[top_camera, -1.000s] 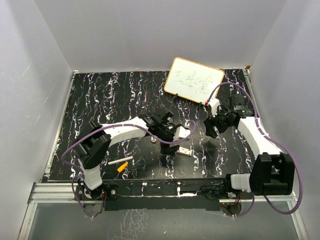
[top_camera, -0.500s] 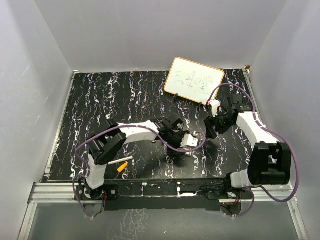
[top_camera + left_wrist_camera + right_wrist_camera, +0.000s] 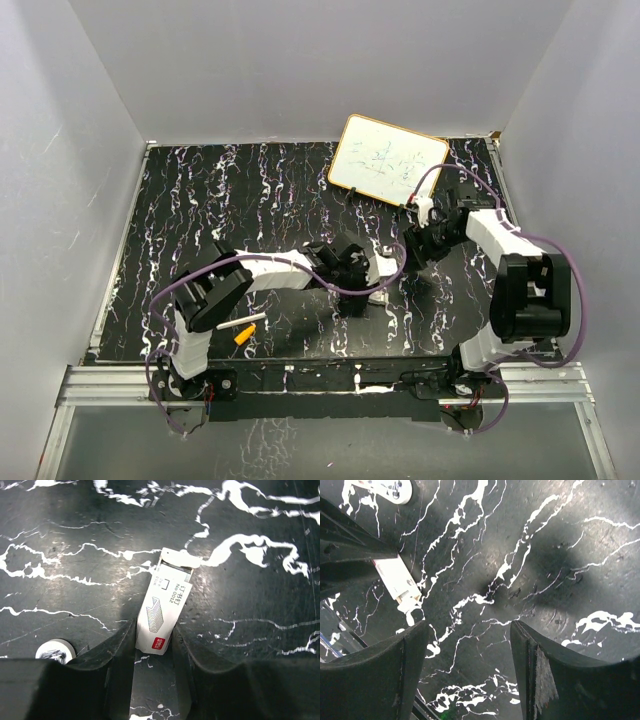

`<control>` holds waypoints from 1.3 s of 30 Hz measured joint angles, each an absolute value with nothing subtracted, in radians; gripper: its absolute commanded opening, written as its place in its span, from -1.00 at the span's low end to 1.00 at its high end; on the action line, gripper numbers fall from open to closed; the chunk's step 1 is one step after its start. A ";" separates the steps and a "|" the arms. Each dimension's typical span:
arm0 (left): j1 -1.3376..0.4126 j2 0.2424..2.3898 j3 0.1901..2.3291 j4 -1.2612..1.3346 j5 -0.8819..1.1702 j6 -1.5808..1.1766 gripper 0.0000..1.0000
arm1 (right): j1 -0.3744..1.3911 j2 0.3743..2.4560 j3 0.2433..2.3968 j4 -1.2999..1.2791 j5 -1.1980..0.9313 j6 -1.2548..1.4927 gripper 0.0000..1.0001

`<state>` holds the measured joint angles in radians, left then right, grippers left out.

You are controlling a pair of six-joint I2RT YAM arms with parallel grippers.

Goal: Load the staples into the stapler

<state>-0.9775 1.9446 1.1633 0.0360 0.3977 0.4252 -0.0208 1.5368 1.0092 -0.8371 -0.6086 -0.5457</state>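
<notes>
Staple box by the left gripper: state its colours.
The staple box is white with grey print and a red label; clearest in the left wrist view.

Top external camera looking down from above and behind the arm bases, taking in the whole black white-veined marble-pattern tabletop point(image 3: 250, 200), left wrist camera pointing down at close range over the small white printed cardboard staple box point(image 3: 162, 622), right wrist camera facing down equally near, catching the same box point(image 3: 395, 582) at its left edge.
</notes>
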 measured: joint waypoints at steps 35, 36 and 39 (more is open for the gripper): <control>-1.024 1.961 1.147 0.190 0.055 -0.022 0.05 | 0.097 1.804 1.070 -0.775 -0.710 -0.428 -0.21; -1.024 1.958 1.142 0.192 0.056 -0.019 0.04 | 0.101 1.808 1.070 -0.775 -0.714 -0.424 -0.22; -1.024 1.953 1.135 0.197 0.065 -0.017 0.02 | 0.109 1.813 1.070 -0.776 -0.717 -0.419 -0.27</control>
<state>-1.0241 1.9533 1.1347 0.1970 0.0647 -0.0166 0.1089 1.8133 1.0698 -0.7757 -0.7170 -0.4187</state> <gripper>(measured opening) 0.520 0.389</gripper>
